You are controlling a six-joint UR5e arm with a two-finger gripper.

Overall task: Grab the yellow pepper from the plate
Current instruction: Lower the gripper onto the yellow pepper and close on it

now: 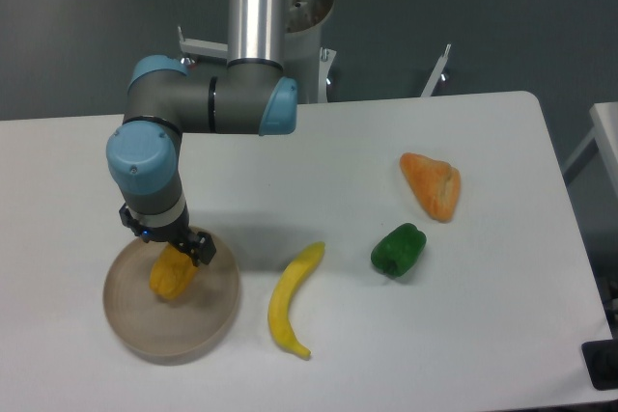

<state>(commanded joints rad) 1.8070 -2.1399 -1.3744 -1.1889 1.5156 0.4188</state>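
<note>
The yellow pepper (171, 280) lies near the middle of the round beige plate (205, 308) near the table's front left. My gripper (170, 252) points straight down right over the pepper's upper end, at or just above it. The wrist and the black gripper body cover the fingers, so whether they are open or shut does not show. The pepper's stem is hidden under the gripper.
A yellow banana (291, 300) lies just right of the plate. Farther right sit a green pepper (398, 249) and an orange wedge-shaped lump (433, 184). The arm's elbow and upright column stand behind the plate.
</note>
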